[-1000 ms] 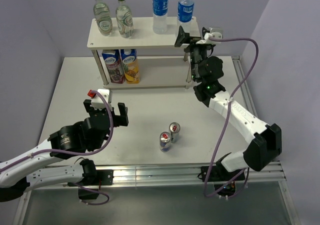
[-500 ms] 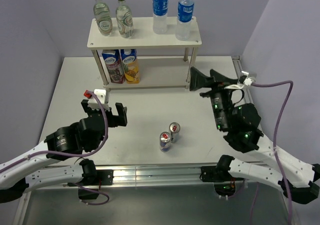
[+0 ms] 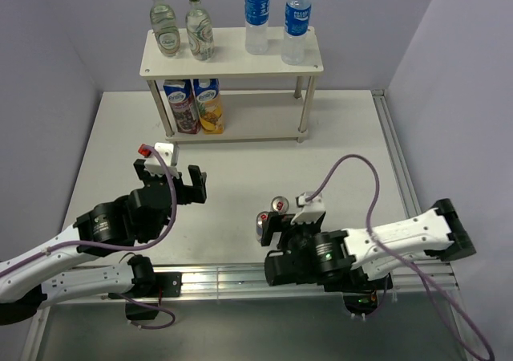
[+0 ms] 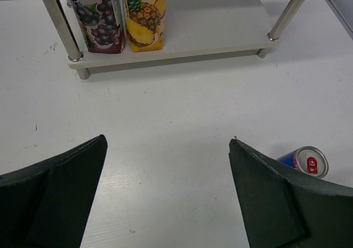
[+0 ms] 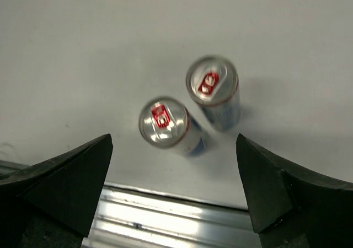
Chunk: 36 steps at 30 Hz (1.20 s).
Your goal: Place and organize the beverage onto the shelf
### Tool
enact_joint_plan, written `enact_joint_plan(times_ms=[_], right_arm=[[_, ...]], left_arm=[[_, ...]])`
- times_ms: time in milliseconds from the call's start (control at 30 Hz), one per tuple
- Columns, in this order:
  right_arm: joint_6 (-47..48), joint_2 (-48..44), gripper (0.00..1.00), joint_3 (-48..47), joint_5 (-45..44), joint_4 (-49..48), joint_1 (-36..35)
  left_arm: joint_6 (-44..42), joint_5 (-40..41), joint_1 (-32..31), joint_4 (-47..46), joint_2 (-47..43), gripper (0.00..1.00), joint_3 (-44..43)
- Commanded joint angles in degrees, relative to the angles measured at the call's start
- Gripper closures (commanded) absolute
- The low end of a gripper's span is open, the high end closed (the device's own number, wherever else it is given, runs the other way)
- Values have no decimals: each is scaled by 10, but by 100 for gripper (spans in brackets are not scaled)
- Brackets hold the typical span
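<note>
The cream-white two-tier shelf (image 3: 232,53) stands at the back. Its top board holds two glass bottles (image 3: 164,26) and two blue-labelled plastic bottles (image 3: 256,16). Its lower board (image 4: 209,33) holds a grape carton (image 4: 96,16) and a pineapple carton (image 4: 143,14). Two silver-blue cans (image 3: 278,206) (image 3: 263,221) stand upright, close together, on the table near its front edge. My right gripper (image 3: 280,234) is open and empty just above them; both cans (image 5: 163,122) (image 5: 212,82) show between its fingers. My left gripper (image 3: 170,186) is open and empty over the table, left of the cans; one can (image 4: 306,161) shows beside its right finger.
A metal rail (image 5: 165,215) runs along the table's near edge right below the cans. The shelf's round metal posts (image 4: 60,22) stand at its corners. The right half of the lower board is bare. A purple cable (image 3: 353,184) loops over the right arm.
My right arm has drawn back from the right plastic bottle on the top board and swung down to the front edge, over the two cans. The left arm has barely moved.
</note>
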<state>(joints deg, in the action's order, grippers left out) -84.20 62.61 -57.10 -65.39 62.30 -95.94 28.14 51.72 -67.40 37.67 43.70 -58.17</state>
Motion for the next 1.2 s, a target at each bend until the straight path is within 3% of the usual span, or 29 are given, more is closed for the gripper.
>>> enact_joint_plan(times_ms=[0, 167, 500, 733, 933, 1167], right_arm=[[-273, 41, 0, 10, 13, 204, -41], [-361, 29, 0, 95, 71, 178, -52], [-338, 41, 0, 185, 73, 69, -41], [-173, 21, 0, 263, 42, -139, 23], [41, 18, 0, 285, 38, -347, 101], [134, 61, 0, 283, 45, -448, 147]], left_arm=[[-5, -3, 2, -15, -5, 1, -3], [-3, -11, 1, -17, -2, 1, 0], [-5, -14, 1, -19, -2, 1, -2], [-4, -14, 2, -20, -7, 1, -1], [-5, -15, 1, -21, -4, 1, 0], [-3, -14, 1, -21, -2, 1, 3]])
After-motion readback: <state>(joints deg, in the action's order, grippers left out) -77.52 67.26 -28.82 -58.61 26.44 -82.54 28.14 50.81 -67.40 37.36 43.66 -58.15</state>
